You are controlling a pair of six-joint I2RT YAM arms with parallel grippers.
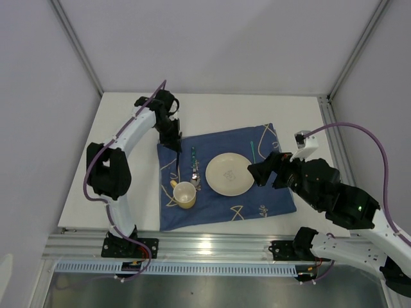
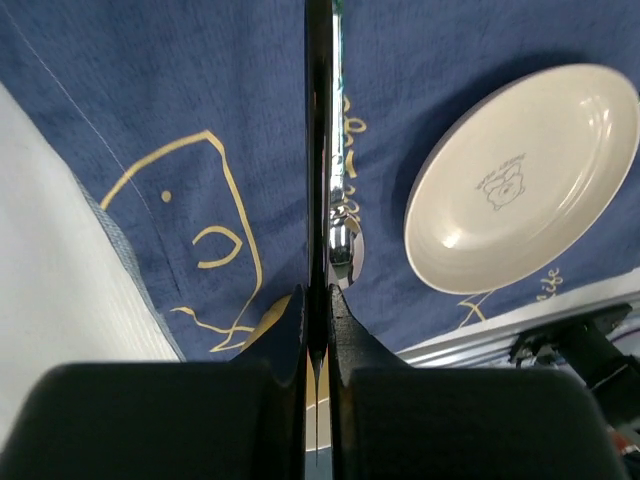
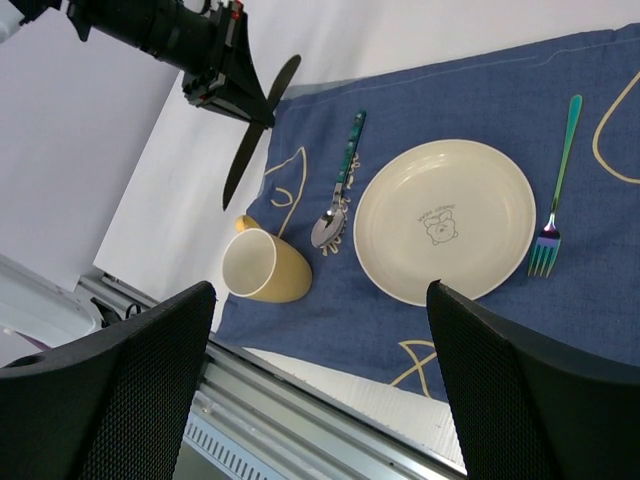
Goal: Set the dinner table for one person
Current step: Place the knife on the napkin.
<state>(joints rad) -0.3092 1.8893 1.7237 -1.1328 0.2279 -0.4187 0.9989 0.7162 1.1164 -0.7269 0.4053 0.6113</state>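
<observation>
Knife being clamped by left gripper; right gripper being held spread, empty. Risk: mug or spoon being struck if knife being lowered skewed.

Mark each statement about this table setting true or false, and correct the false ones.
1. The plate lies on the blue cloth. True.
2. The fork lies on the plate. False: it lies on the cloth beside the plate.
3. The left gripper is shut on a thin black utensil. True.
4. The right gripper holds the cup. False: it is open and empty; the cup sits on the cloth.
</observation>
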